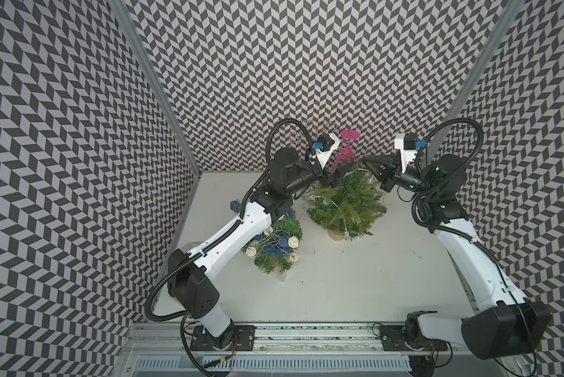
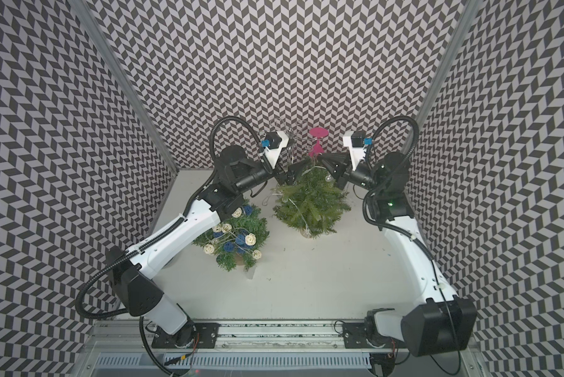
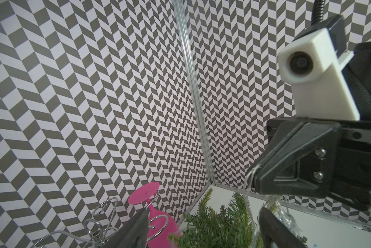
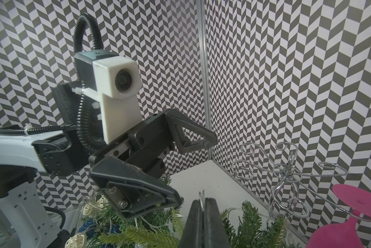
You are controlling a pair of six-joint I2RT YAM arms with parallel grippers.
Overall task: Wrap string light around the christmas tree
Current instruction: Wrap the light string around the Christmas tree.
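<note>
Closest to the arm bases, on the left arm's side, there's a decorated tree (image 1: 274, 248) with blue and cream wicker balls, so ignore that one. Just past it on the table (image 1: 339, 287) stands the plain christmas tree (image 1: 345, 202). The string light (image 1: 339, 213) runs down its near side as a thin pale wire with a few clear bulbs, so I'd call the wrap partly done.

Both arms meet up over the treetop. The right pincer (image 4: 202, 207) is clamped on a little loop of that wire, which pokes out between its tips. The left pincer (image 4: 197, 170) faces it just beside, jaws wide apart with nothing in them. Looks like a handoff to me.

Tips imo: get the left one's jaws either side of the strand close to the right's grip, and close fully before the right lets go. Keep the wire gently taut without tugging, since that little tree looks tippy. Also watch the wire rack (image 4: 287, 171) and the pink glass (image 4: 356, 199) hanging on it by the back wall, easy snag.
</note>
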